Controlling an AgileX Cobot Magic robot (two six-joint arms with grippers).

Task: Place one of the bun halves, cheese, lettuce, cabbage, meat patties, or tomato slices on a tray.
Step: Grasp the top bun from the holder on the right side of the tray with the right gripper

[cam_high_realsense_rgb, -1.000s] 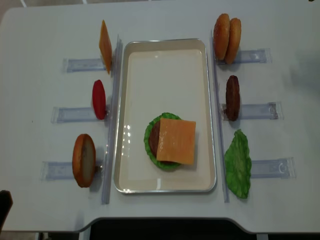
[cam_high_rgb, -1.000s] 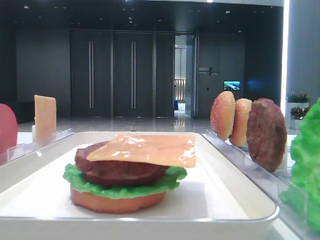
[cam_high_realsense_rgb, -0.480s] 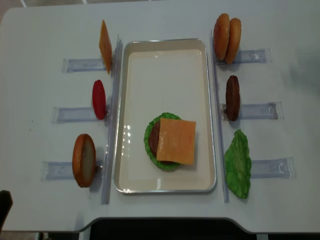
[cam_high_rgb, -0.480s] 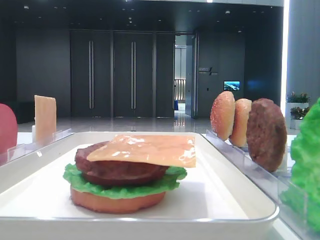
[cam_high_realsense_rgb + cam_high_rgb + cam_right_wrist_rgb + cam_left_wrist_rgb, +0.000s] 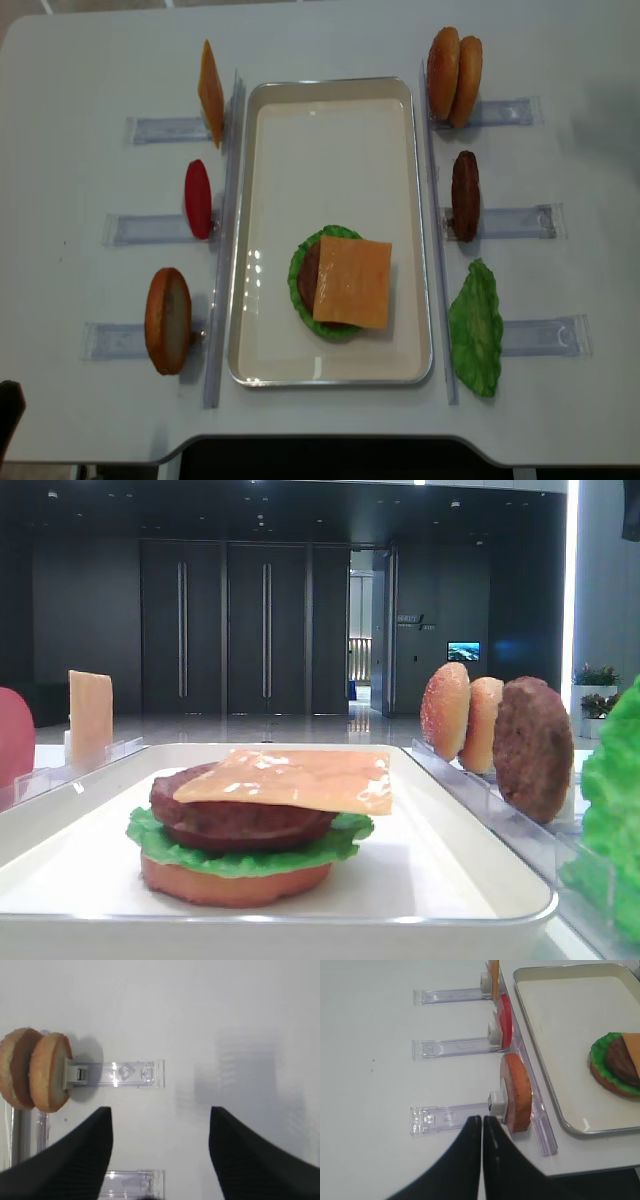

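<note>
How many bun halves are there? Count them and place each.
4: two upright together in the top-right rack, one upright in the bottom-left rack, one flat under the stack on the tray.

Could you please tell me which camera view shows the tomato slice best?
The left wrist view: the tomato slice stands close and unobstructed in its clear rack. The overhead view shows it small and edge-on; the low front view catches only a cropped sliver; the right wrist view misses it.
</note>
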